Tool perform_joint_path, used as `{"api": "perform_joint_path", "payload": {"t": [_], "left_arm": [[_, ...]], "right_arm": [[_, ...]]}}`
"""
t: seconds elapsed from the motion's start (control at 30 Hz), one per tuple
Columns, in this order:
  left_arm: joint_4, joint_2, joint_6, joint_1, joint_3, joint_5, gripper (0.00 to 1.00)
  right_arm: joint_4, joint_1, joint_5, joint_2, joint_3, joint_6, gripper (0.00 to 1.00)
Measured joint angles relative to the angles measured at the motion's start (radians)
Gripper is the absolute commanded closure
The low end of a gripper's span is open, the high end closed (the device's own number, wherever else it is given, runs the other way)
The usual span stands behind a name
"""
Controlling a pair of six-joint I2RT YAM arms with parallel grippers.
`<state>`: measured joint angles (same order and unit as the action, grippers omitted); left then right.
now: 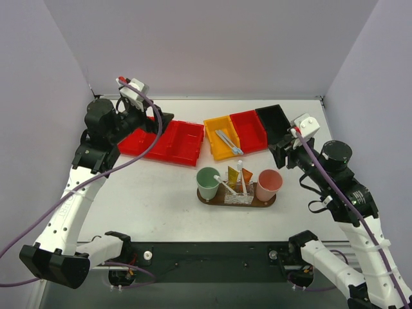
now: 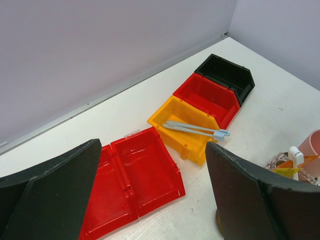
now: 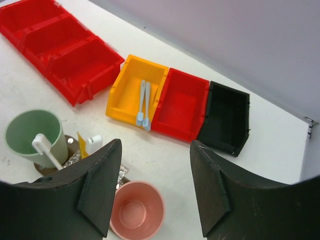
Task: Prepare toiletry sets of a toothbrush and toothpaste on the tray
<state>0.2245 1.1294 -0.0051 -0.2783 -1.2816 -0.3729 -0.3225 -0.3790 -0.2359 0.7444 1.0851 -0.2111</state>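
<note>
Left gripper hovers wide open and empty over the red bins. Yellow bin next: two toothbrushes lie in it, unplaced. No spare toothpaste seen in any bin.

Tray sits front centre with three cups.
- Green cup has no toothbrush; can't see a tube in it.
- Middle cup, hard to make out, holds two brushes and two toothpastes.
- Pink cup looks empty.

Right gripper hangs above the tray's right end, near the black bin, jaws partly apart, nothing between them.

Judgement: looks done; both sets stand in the middle cup.
</note>
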Motion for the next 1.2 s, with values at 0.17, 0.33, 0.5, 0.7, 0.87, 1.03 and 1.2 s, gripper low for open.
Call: {"api": "perform_joint_path", "payload": {"t": [0.17, 0.33, 0.5, 0.7, 0.87, 1.03, 1.2], "left_arm": [[-0.013, 0.001, 0.0, 0.0, -0.002, 0.006, 0.03], [-0.02, 0.027, 0.01, 0.0, -0.031, 0.042, 0.03], [-0.043, 0.053, -0.009, 0.0, -0.049, 0.176, 0.03], [-0.063, 0.066, -0.014, 0.001, -0.049, 0.375, 0.03], [-0.05, 0.063, -0.01, 0.0, -0.049, 0.486, 0.03], [-0.032, 0.056, 0.015, -0.003, -0.049, 0.568, 0.03], [-0.026, 0.053, 0.027, -0.004, -0.049, 0.614, 0.03]], "right_arm": [[0.034, 0.0, 0.081, 0.06, 0.066, 0.001, 0.5], [0.054, 0.0, 0.182, 0.128, 0.137, 0.011, 0.51], [0.07, 0.0, 0.322, 0.206, 0.208, 0.031, 0.5], [0.064, 0.024, 0.44, 0.272, 0.26, 0.043, 0.45], [0.034, 0.063, 0.484, 0.299, 0.302, 0.057, 0.37], [0.019, 0.085, 0.524, 0.293, 0.327, 0.052, 0.36], [0.019, 0.085, 0.537, 0.284, 0.328, 0.051, 0.36]]}}
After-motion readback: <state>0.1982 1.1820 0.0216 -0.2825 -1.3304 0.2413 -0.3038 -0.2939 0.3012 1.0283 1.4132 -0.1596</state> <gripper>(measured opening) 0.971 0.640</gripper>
